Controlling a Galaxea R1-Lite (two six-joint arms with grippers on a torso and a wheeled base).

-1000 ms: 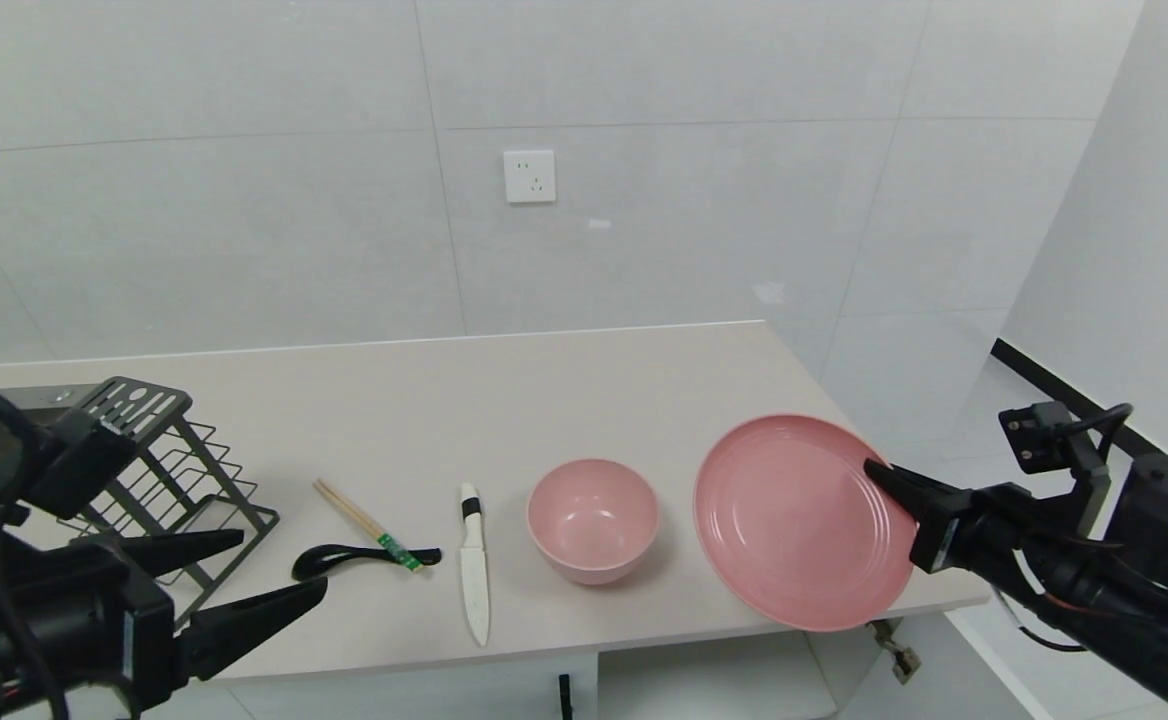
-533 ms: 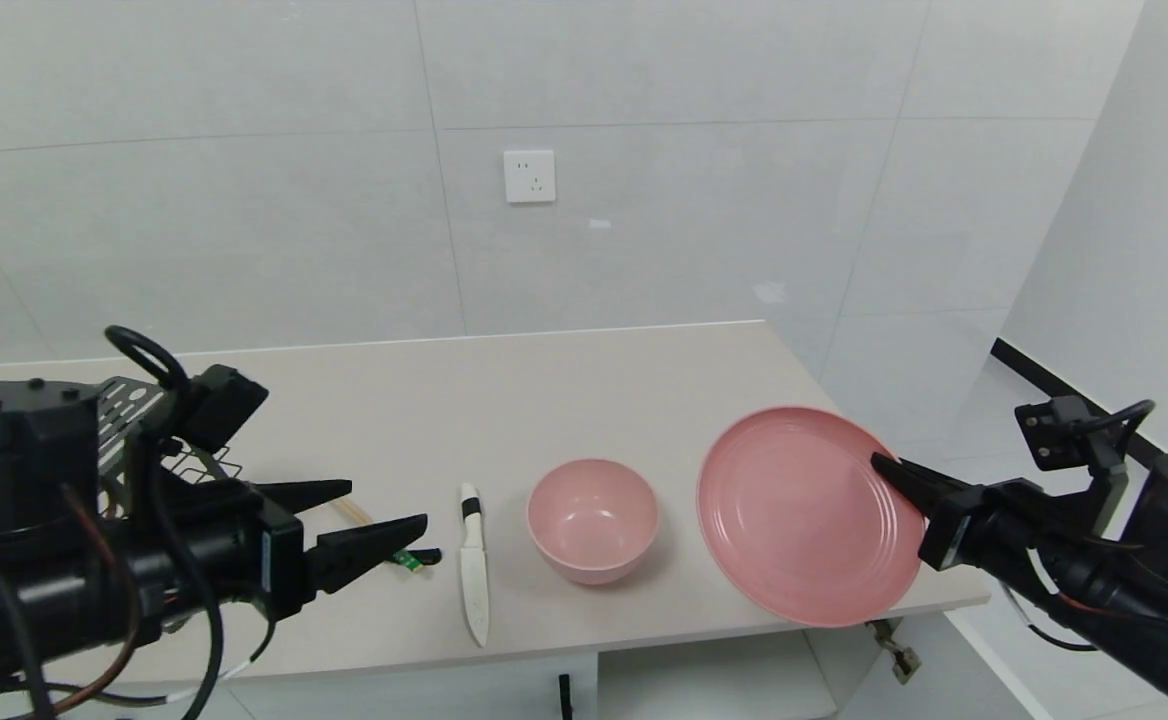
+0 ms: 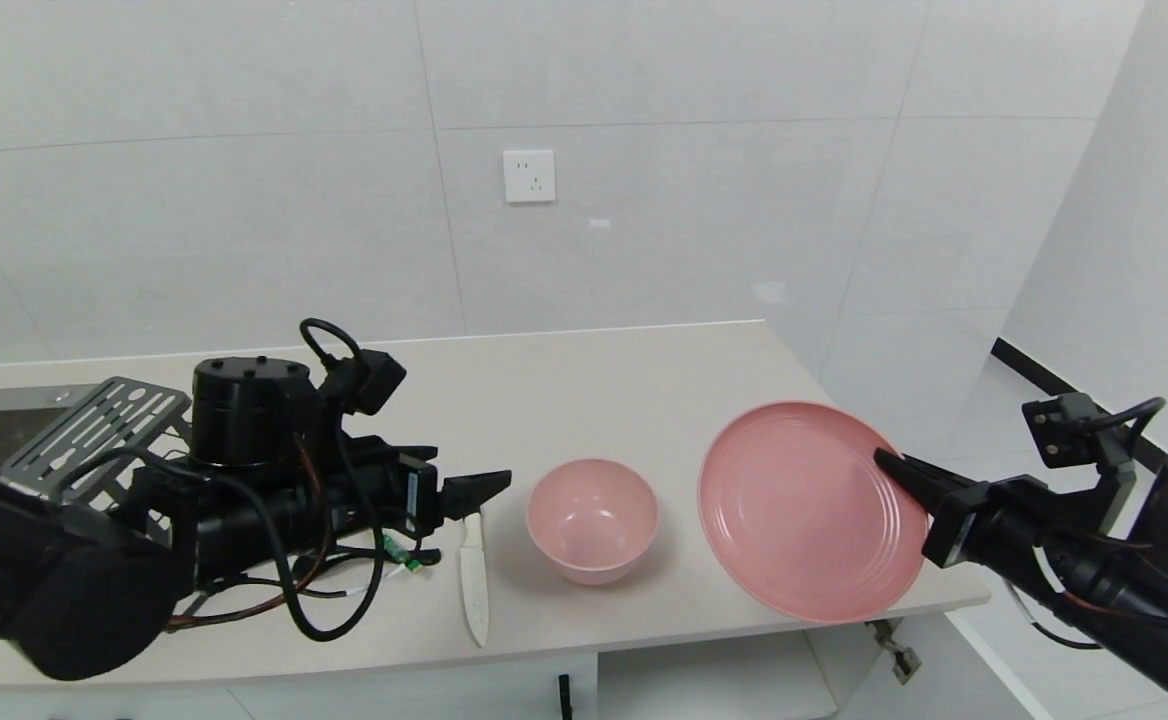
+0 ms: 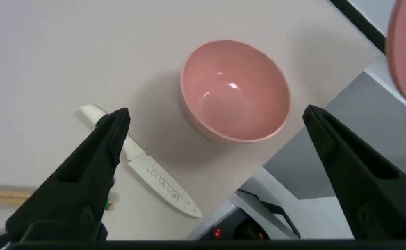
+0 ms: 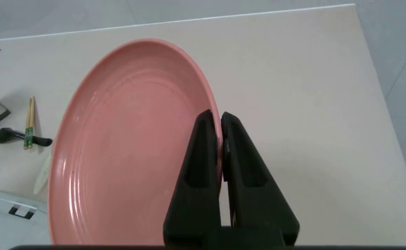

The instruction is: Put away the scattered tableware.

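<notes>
- You are at the plate step: the right gripper (image 5: 221, 135) has its fingers pinched on the right rim of the pink plate (image 3: 794, 510), which is tilted up at the right end of the tabletop (image 3: 594, 390).
- Whether the plate's lower rim touches the tabletop, you cannot tell.
- The left gripper (image 4: 217, 128) hangs with its fingers spread wide above the white knife, beside the pink bowl (image 4: 234, 87).
- Next, you probably carry the plate across to the wire rack (image 3: 94, 425) on the left; keep the pinch firm, since the rim is thin and smooth.
- The plate is round, shallow and ringed with fine ridges.
- The bowl is deep, glossy and matching pink; it looks like hard plastic.
</notes>
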